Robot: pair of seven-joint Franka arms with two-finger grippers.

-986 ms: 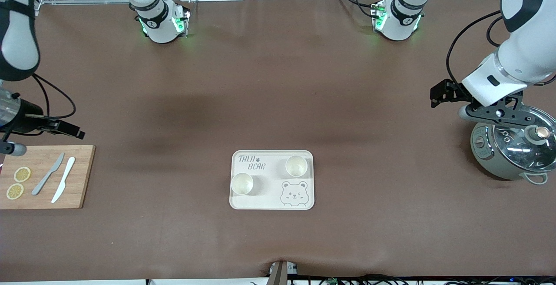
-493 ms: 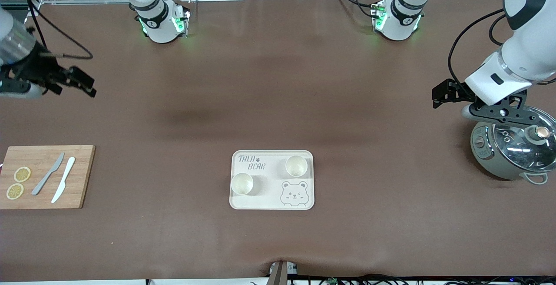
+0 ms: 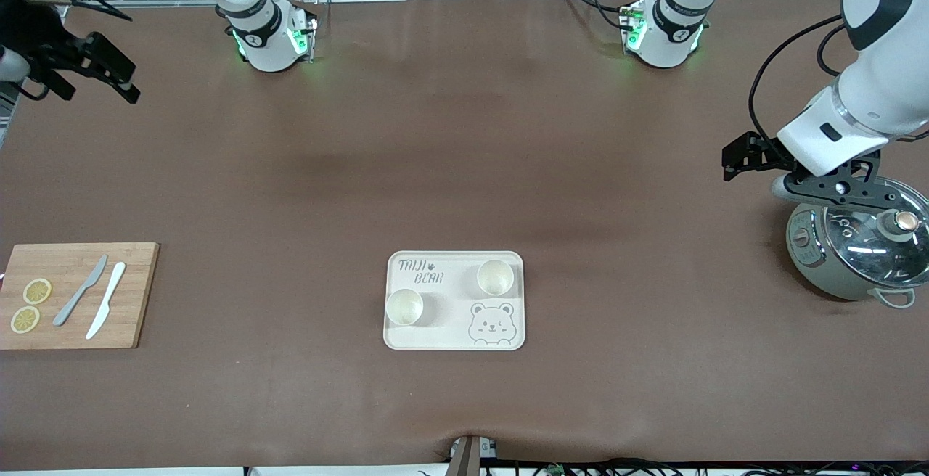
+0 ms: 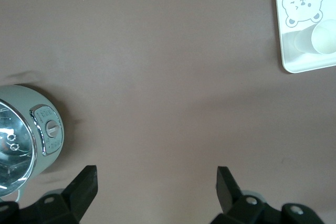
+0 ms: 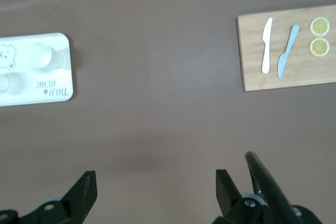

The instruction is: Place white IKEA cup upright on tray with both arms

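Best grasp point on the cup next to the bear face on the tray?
Grip the rim wall of the cup, coming straight down from above with one finger inside and one outside. It stands upright, mouth open upward, apart from the other cup, on the tray, so the top is free.

The front camera looks down from high across the table toward my two bases, taking in the whole brown table (image 3: 464,193). My left wrist camera looks straight down from well above, catching the cooker (image 4: 23,132) and a corner of the tray (image 4: 294,64). My right wrist camera does likewise, sharing that tray and showing the cutting board (image 5: 286,74).
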